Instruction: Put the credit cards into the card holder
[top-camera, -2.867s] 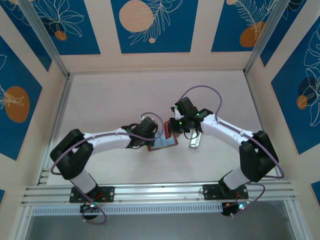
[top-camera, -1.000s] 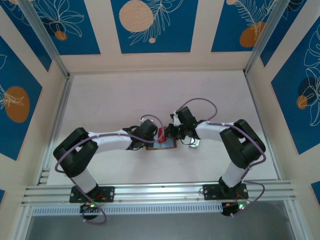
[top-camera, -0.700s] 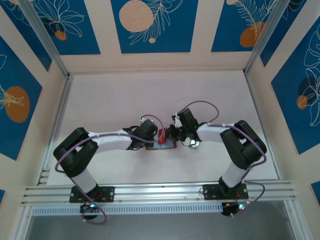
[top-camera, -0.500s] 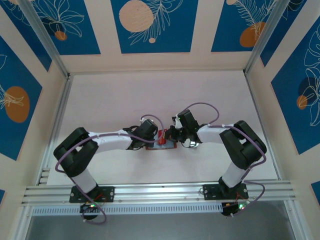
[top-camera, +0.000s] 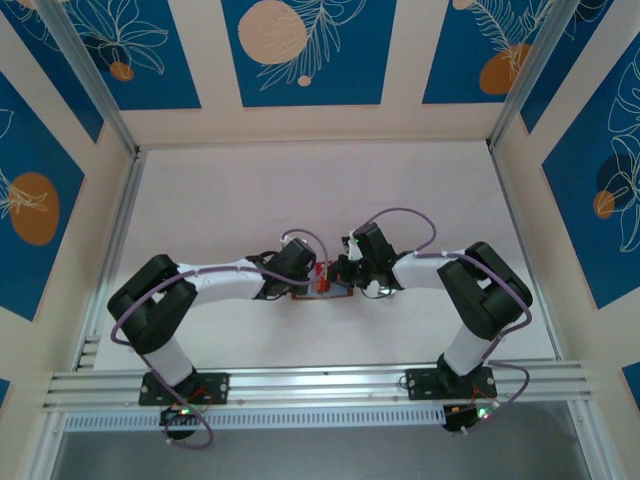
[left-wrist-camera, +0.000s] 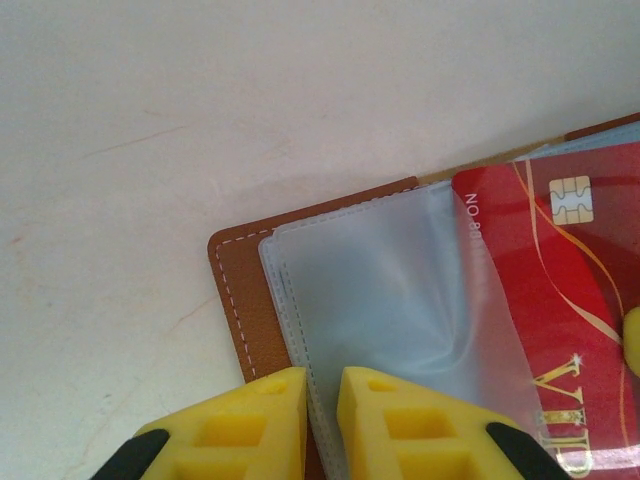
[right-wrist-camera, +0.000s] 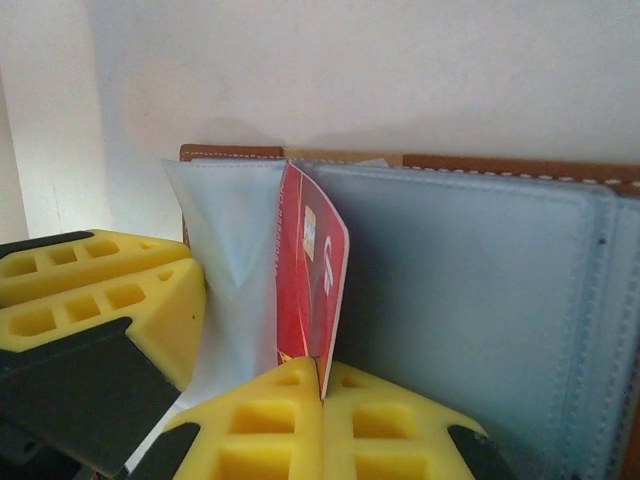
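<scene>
1. The right jaws clench the red credit card (right-wrist-camera: 305, 290) by its near edge.
2. The left jaws pinch the card holder's (left-wrist-camera: 235, 300) clear sleeve (left-wrist-camera: 380, 290).
3. The card's far end sits between the sleeve and the grey pocket (right-wrist-camera: 450, 300); the opened holder lies mid-desk (left-wrist-camera: 200, 100).

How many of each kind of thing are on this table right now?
2 robot arms: left arm, right arm
1 red card
1 brown card holder
1 silver-white object
Total: 5
</scene>
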